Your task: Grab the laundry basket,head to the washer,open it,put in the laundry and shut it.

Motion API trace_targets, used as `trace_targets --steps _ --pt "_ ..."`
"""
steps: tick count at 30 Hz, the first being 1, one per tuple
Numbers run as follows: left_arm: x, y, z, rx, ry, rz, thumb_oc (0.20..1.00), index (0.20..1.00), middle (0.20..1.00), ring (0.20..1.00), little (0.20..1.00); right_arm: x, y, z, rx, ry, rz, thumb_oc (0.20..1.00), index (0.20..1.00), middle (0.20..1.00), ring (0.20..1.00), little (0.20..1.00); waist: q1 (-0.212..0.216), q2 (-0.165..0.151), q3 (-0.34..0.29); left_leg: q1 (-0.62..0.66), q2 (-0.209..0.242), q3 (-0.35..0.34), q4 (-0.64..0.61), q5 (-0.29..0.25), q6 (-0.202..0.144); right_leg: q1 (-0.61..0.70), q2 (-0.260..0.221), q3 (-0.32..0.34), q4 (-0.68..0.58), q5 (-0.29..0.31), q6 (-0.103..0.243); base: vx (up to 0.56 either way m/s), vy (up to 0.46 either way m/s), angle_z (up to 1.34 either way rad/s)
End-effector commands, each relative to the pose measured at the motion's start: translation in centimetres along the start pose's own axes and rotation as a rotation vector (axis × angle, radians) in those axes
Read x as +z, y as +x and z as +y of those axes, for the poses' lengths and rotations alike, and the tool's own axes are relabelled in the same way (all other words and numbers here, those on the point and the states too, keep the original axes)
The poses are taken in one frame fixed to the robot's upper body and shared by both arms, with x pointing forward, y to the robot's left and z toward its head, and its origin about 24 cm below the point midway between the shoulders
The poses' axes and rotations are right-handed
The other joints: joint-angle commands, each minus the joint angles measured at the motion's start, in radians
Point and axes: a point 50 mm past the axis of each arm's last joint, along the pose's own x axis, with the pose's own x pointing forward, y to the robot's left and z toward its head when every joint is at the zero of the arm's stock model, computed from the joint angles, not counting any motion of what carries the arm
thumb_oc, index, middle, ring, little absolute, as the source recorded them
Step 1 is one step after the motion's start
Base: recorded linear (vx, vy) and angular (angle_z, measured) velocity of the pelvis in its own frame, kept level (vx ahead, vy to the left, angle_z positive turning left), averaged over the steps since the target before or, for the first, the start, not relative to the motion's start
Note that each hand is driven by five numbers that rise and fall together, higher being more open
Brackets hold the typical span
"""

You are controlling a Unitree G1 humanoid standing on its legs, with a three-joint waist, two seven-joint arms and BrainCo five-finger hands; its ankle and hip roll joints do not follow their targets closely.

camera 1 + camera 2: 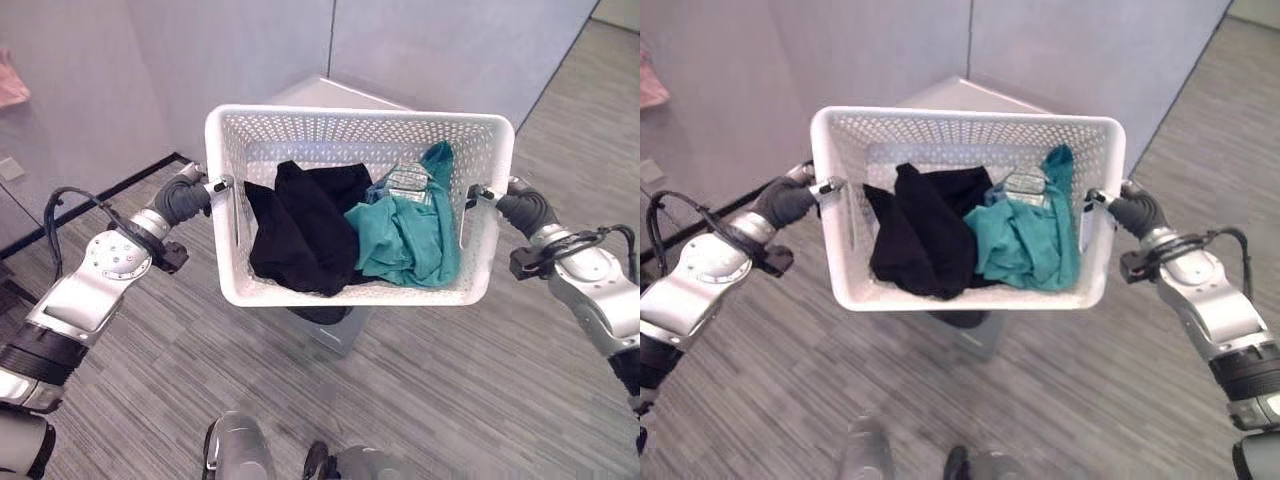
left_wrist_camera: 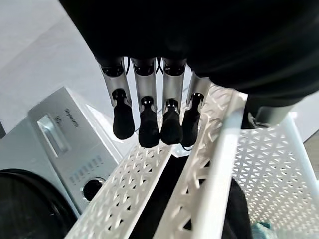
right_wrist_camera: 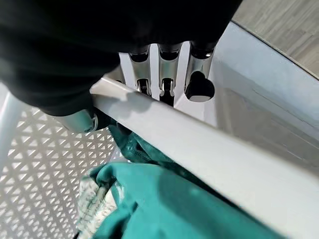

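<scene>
The laundry basket (image 1: 240,290) is up off the floor, carried between your two hands in front of you, and it sits level. Your left hand (image 1: 186,196) is on the basket's left end: in the left wrist view its fingers (image 2: 149,127) hang curled down over the outside of the perforated wall, with the thumb hooked at the rim on the inner side, so that hand is clamped on the basket's edge. Your right hand (image 1: 522,207) mirrors it at the right end; in the right wrist view its fingers (image 3: 198,85) wrap over the white rim bar and the thumb presses beneath it, so that one is closed round the basket too.

Inside, you've got a black garment (image 1: 305,235) heaped on the left half and a teal garment (image 1: 410,235) bunched against the right wall, the two touching in the middle, with a small pale patterned piece (image 1: 406,181) lying on top of the teal.

The washer (image 2: 65,149) shows just below and beyond the basket, silver panel and knob in the left wrist view, its dark round door at the corner. Grey partition walls (image 1: 400,50) stand behind it.
</scene>
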Motion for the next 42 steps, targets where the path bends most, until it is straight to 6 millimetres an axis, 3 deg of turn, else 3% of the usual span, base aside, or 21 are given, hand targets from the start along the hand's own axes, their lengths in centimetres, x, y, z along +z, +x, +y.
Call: trace_targets --steps 1,2,3,5,10,17,20,23,25,26,28,31,33,34,35,36,37,39,40,41,42 --pt "1.2 -0.6 7.1 0.338 -0.093 -0.041 0.200 0.200 0.200 0.200 0.200 5.6 0.1 -5.9 -0.219 -0.099 -0.174 0.200 0.200 0.200 0.200 0.200 0.054 0.079 -0.024 0.031 -0.075 -0.054 -0.143 0.030 0.058 0.044 -0.103 0.158 -0.136 -0.007 0.069 0.18 0.211 -0.34" --pt "1.2 -0.6 7.1 0.338 -0.093 -0.041 0.200 0.200 0.200 0.200 0.200 5.6 0.1 -5.9 -0.219 -0.099 -0.174 0.200 0.200 0.200 0.200 0.200 0.054 0.079 -0.024 0.031 -0.075 -0.054 -0.143 0.030 0.058 0.044 -0.103 0.158 -0.136 -0.007 0.069 0.26 0.449 -0.52" --pt "1.0 -0.4 7.1 0.334 -0.089 -0.032 0.200 0.200 0.200 0.200 0.200 4.4 0.6 -4.4 -0.182 -0.068 -0.144 0.200 0.200 0.200 0.200 0.200 0.062 0.119 -0.044 0.056 -0.099 -0.046 -0.151 0.015 0.038 0.053 -0.140 0.181 -0.103 -0.009 0.097 0.27 0.475 -0.40" --pt "0.6 -0.5 7.0 0.320 -0.073 -0.011 0.200 0.200 0.200 0.200 0.200 3.8 1.1 -3.3 -0.148 -0.056 -0.125 0.200 0.200 0.200 0.200 0.200 0.073 0.129 -0.067 0.088 -0.131 -0.036 -0.154 -0.001 0.042 0.065 -0.179 0.197 -0.123 0.016 0.124 0.32 0.481 -0.29" --pt "1.3 0.2 8.1 0.356 -0.040 -0.016 0.200 0.200 0.200 0.200 0.200 5.3 2.7 -1.3 -0.111 -0.025 -0.185 0.200 0.200 0.200 0.200 0.200 0.092 0.112 -0.090 0.122 -0.179 0.003 -0.160 -0.052 0.068 0.079 -0.233 0.214 -0.195 0.074 0.177 0.17 0.213 -0.52" --pt "2.3 1.9 7.7 0.369 -0.057 -0.047 0.200 0.200 0.200 0.200 0.200 6.2 3.5 -2.8 -0.213 0.000 -0.196 0.200 0.200 0.200 0.200 0.200 0.088 0.087 -0.084 0.089 -0.189 0.005 -0.130 -0.074 0.071 0.084 -0.242 0.182 -0.204 0.077 0.188 0.04 0.036 0.23" --pt "4.1 4.3 6.0 0.330 -0.090 -0.103 0.200 0.200 0.200 0.200 0.200 6.4 2.9 -6.2 -0.360 -0.005 -0.181 0.200 0.200 0.200 0.200 0.200 0.056 0.067 -0.066 -0.020 -0.176 0.131 0.051 -0.133 0.067 0.094 -0.289 0.101 -0.192 0.075 0.203 -0.03 0.123 0.61" --pt "4.7 5.0 5.3 0.305 -0.093 -0.121 0.200 0.200 0.200 0.200 0.200 6.9 2.7 -7.3 -0.408 -0.040 -0.177 0.200 0.200 0.200 0.200 0.200 0.062 0.078 -0.063 -0.017 -0.184 0.181 0.088 -0.174 0.089 0.103 -0.328 0.098 -0.182 0.096 0.219 0.09 0.222 0.54" --pt "4.8 5.0 5.3 0.289 -0.056 -0.116 0.200 0.200 0.200 0.200 0.200 5.9 2.6 -7.6 -0.425 -0.021 -0.139 0.200 0.200 0.200 0.200 0.200 0.069 0.094 -0.074 0.014 -0.261 0.166 0.081 -0.215 0.148 0.078 -0.404 0.119 -0.093 0.200 0.233 0.19 0.407 -0.02" --pt "4.6 5.0 5.3 0.284 -0.049 -0.104 0.200 0.200 0.200 0.200 0.200 5.8 2.6 -7.8 -0.433 -0.028 -0.129 0.200 0.200 0.200 0.200 0.200 0.065 0.100 -0.071 0.028 -0.278 0.170 0.070 -0.218 0.170 0.052 -0.410 0.148 -0.034 0.224 0.222 0.19 0.472 -0.39" --pt "4.6 5.0 6.0 0.290 -0.022 -0.083 0.200 0.200 0.200 0.200 0.200 6.2 2.8 -8.3 -0.454 -0.026 -0.134 0.200 0.200 0.200 0.200 0.200 0.059 0.121 -0.061 0.070 -0.299 0.181 0.040 -0.225 0.204 -0.013 -0.401 0.173 0.092 0.211 0.193 0.13 0.341 -0.49" --pt "4.6 5.0 6.6 0.293 -0.010 -0.069 0.200 0.200 0.200 0.200 0.200 7.0 3.3 -8.6 -0.463 -0.026 -0.141 0.200 0.200 0.200 0.200 0.200 0.058 0.138 -0.046 0.123 -0.305 0.205 0.007 -0.233 0.211 -0.068 -0.396 0.099 0.129 0.182 0.191 0.14 0.179 -0.37" --pt "4.3 4.6 7.1 0.297 -0.011 -0.057 0.200 0.200 0.200 0.200 0.200 7.3 4.0 -8.6 -0.459 -0.018 -0.127 0.200 0.200 0.200 0.200 0.200 0.043 0.148 -0.034 0.203 -0.300 0.228 -0.048 -0.238 0.197 -0.116 -0.304 -0.022 0.028 0.125 0.187 0.24 0.035 -0.65" --pt "3.9 4.4 7.3 0.307 -0.019 -0.047 0.200 0.200 0.200 0.200 0.200 6.9 4.2 -8.4 -0.457 -0.002 -0.116 0.200 0.200 0.200 0.200 0.200 0.044 0.145 -0.038 0.231 -0.298 0.222 -0.056 -0.257 0.189 -0.120 -0.277 -0.042 -0.001 0.114 0.205 0.39 -0.093 -0.32" --pt "3.1 3.9 7.4 0.319 -0.032 -0.027 0.200 0.200 0.200 0.200 0.200 6.2 4.3 -8.2 -0.451 -0.003 -0.094 0.200 0.200 0.200 0.200 0.200 0.036 0.130 -0.048 0.245 -0.292 0.218 -0.049 -0.275 0.173 -0.093 -0.218 -0.050 -0.087 0.100 0.192 0.38 -0.166 -0.01" --pt "2.4 3.6 7.3 0.332 -0.055 -0.015 0.200 0.200 0.200 0.200 0.200 5.3 3.7 -8.6 -0.463 0.003 -0.072 0.200 0.200 0.200 0.200 0.200 0.018 0.103 -0.050 0.223 -0.304 0.198 0.014 -0.281 0.169 -0.090 -0.168 0.082 -0.100 0.101 0.160 0.34 -0.208 0.12" --pt "2.0 3.5 6.9 0.332 -0.075 -0.010 0.200 0.200 0.200 0.200 0.200 4.8 3.3 -8.8 -0.465 0.011 -0.066 0.200 0.200 0.200 0.200 0.200 0.013 0.093 -0.048 0.218 -0.304 0.189 0.073 -0.295 0.163 -0.079 -0.134 0.148 -0.102 0.094 0.146 0.27 -0.192 0.54" --pt "1.6 3.3 6.6 0.337 -0.092 -0.007 0.200 0.200 0.200 0.200 0.200 4.6 3.2 -8.7 -0.463 0.024 -0.071 0.200 0.200 0.200 0.200 0.200 0.016 0.087 -0.053 0.199 -0.281 0.206 0.176 -0.276 0.147 -0.055 -0.128 0.137 -0.119 0.098 0.125 0.13 -0.180 0.84" --pt "1.6 3.0 6.5 0.342 -0.106 -0.013 0.200 0.200 0.200 0.200 0.200 4.8 2.9 -9.3 -0.477 0.031 -0.083 0.200 0.200 0.200 0.200 0.200 0.041 0.080 -0.017 0.043 -0.242 0.146 0.533 -0.161 0.125 -0.011 -0.105 0.151 -0.132 0.089 0.077 0.04 -0.246 0.54" --pt "1.4 2.7 6.8 0.357 -0.111 -0.007 0.200 0.200 0.200 0.200 0.200 4.9 2.7 -9.6 -0.481 0.024 -0.079 0.200 0.200 0.200 0.200 0.200 0.059 0.075 -0.003 -0.023 -0.254 0.083 0.676 -0.137 0.136 0.001 -0.082 0.170 -0.144 0.076 0.051 0.04 -0.243 0.23" --pt "1.4 2.6 6.8 0.358 -0.111 -0.007 0.200 0.200 0.200 0.200 0.200 5.0 2.7 -9.6 -0.481 0.024 -0.080 0.200 0.200 0.200 0.200 0.200 0.053 0.077 -0.008 -0.037 -0.255 0.076 0.684 -0.136 0.135 -0.005 -0.081 0.165 -0.146 0.080 0.050 0.13 -0.113 0.29"
